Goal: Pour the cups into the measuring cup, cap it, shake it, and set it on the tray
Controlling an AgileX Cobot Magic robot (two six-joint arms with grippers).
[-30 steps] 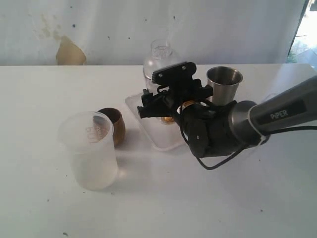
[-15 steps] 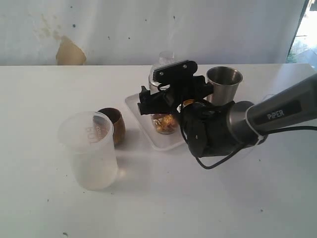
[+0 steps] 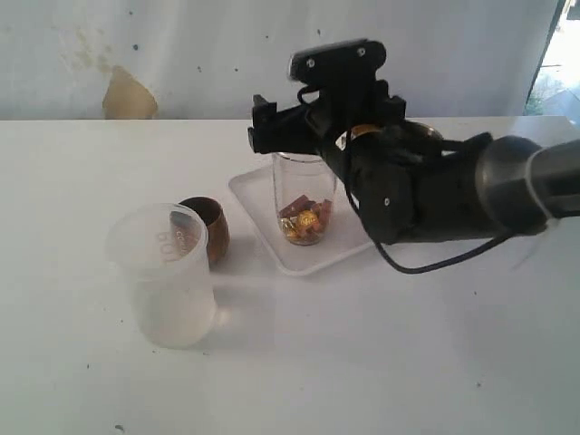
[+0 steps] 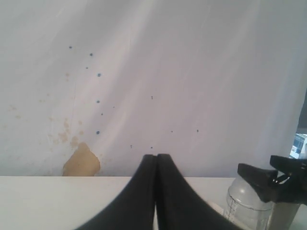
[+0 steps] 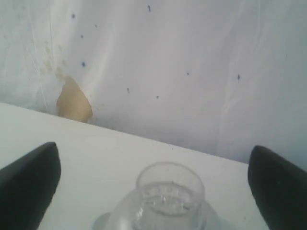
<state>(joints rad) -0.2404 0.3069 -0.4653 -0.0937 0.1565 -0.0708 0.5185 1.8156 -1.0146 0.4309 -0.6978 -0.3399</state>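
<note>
The measuring cup (image 3: 304,195) is clear, smooth and glossy, plastic or glass, the tray (image 3: 254,207) smooth white plastic with a faint sheen, the wooden cup (image 3: 214,231) dark brown wood with a dull finish, the beaker (image 3: 163,276) frosted translucent plastic, and the table (image 3: 381,362) matt white.

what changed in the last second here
The right gripper rose from around the measuring cup to above it, with its jaws now wide open, so it seems to have let go. The measuring cup stands free on the tray. The wooden cup, the frosted beaker and the tray stayed put.
</note>
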